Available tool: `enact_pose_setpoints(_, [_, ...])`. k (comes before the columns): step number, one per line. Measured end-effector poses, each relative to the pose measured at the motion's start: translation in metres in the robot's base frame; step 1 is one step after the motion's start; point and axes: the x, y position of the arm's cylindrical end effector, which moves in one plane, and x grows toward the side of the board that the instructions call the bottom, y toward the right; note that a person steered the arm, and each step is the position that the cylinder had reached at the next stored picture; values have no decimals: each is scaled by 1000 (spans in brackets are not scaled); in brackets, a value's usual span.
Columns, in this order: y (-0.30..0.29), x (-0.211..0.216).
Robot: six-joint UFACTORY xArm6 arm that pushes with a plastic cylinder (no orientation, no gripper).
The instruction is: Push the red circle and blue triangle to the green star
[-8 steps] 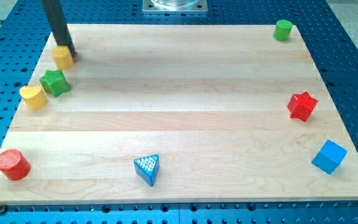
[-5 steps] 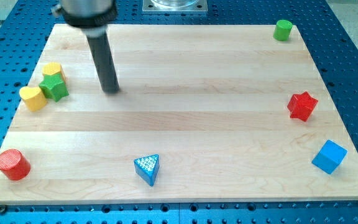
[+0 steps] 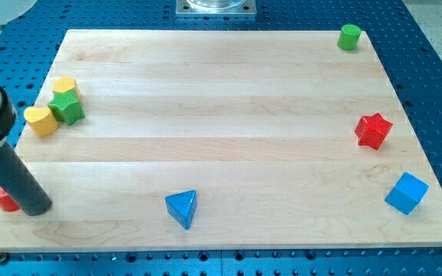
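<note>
Two blocks have to reach the green star [image 3: 67,109], which sits at the far left of the tabletop [image 3: 229,100], wedged between a yellow block [image 3: 65,86] behind it and a yellow heart [image 3: 40,120] at its near left. My tip [image 3: 35,208] stands at the near left corner, touching or just beside the right side of the red circle [image 3: 1,197]. From that side a shove would send the circle left, off the edge. You want the tip around on the circle's near side, so that the push runs away from you toward the star. Keep the line slightly right of the heart, or the circle will strike it and knock the cluster about. The blue triangle [image 3: 182,208] lies well apart, near the middle of the near edge; take it after, from its near right side, on a diagonal.

No fingers exist on this rig, only the rod, and it holds nothing. The rod covers the right part of the circle, so you cannot tell whether they truly touch. The far yellow block's shape is hard to make out.
</note>
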Motion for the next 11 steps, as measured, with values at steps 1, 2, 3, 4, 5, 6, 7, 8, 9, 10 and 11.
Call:
enact_pose_setpoints(1, [-15,41])
enact_pose_setpoints(2, [-67,12])
enact_pose_setpoints(3, [-27,-23])
enact_pose_setpoints(4, [2,-6])
enact_pose_setpoints(5, [27,-54])
enact_pose_setpoints(6, [31,-90])
enact_pose_setpoints(7, [52,-79])
enact_pose_setpoints(8, [68,-114])
enact_pose_setpoints(9, [78,-140])
enact_pose_setpoints(10, [149,-121])
enact_pose_setpoints(11, [240,-43])
